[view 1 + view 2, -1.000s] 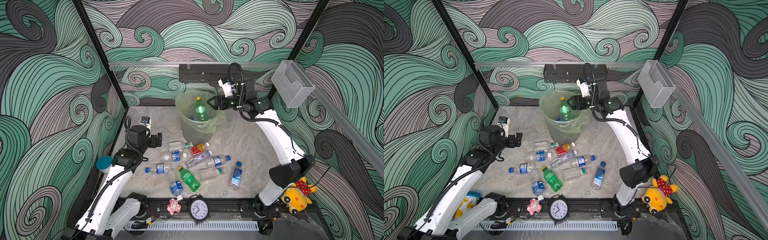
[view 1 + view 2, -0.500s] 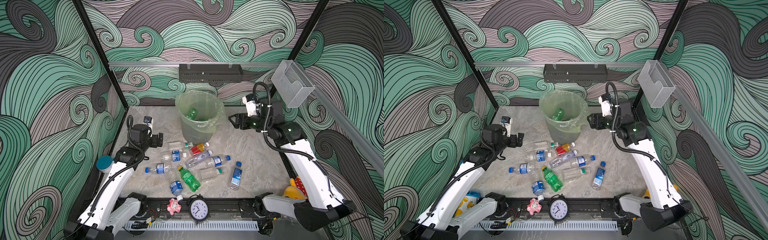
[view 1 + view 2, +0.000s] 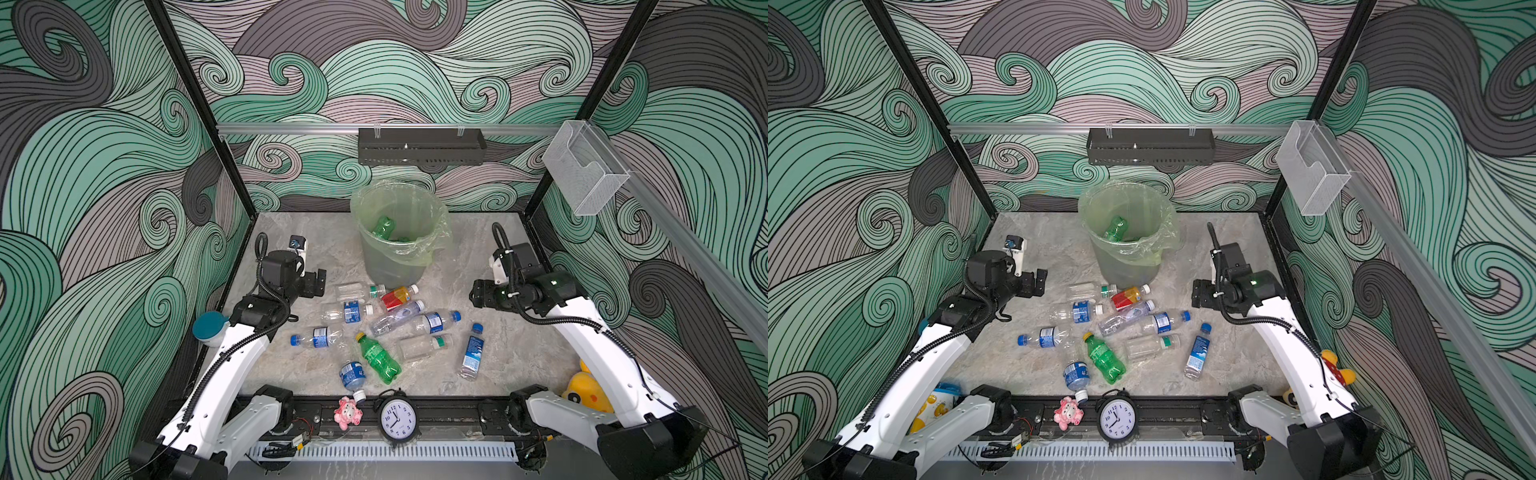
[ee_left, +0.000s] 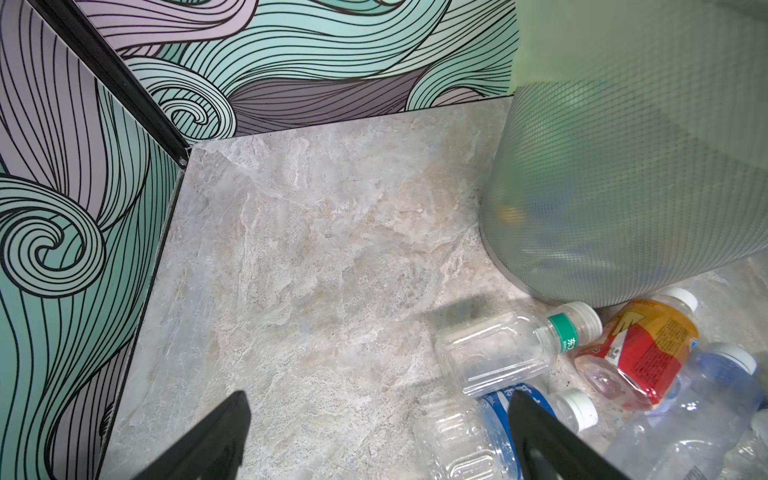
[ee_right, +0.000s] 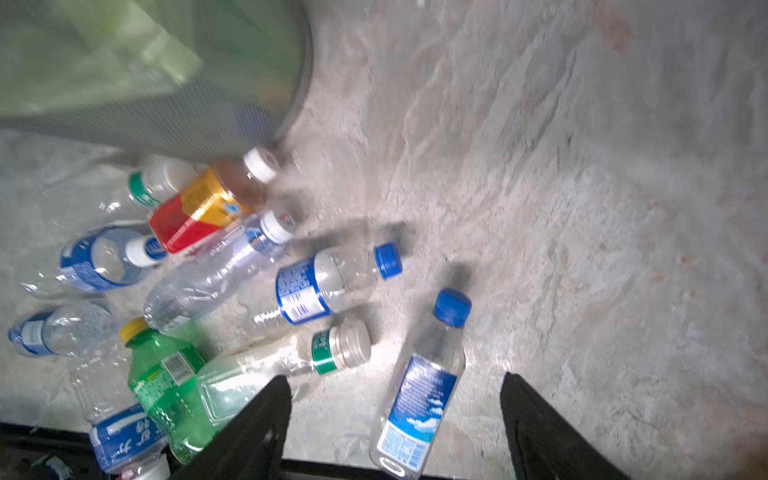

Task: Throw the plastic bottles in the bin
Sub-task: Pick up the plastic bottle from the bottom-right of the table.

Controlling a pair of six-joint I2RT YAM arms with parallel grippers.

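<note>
The bin [image 3: 390, 266] stands at the back middle of the table [image 3: 515, 365]. A green bottle [image 3: 384, 226] now lies inside it. A second ago that bottle was upright over the rim, at the right claw. The right arm has since drawn back to the table's right side. I find the right claw [image 5: 392, 399] well above the table, jaws apart, nothing between them. The left claw [image 4: 380, 415] has hardly shifted: jaws wide, empty, at the pile's left edge. I count ten bottles lying before the bin, as before: three blue-capped bottles [image 3: 434, 322], three white-capped bottles [image 3: 347, 311], two green-banded bottles [image 3: 419, 347], one yellow-capped green bottle [image 3: 376, 357], one red-orange bottle [image 3: 397, 296]. Both top views show the bin's inside. The wrist views show only its outer wall.
</note>
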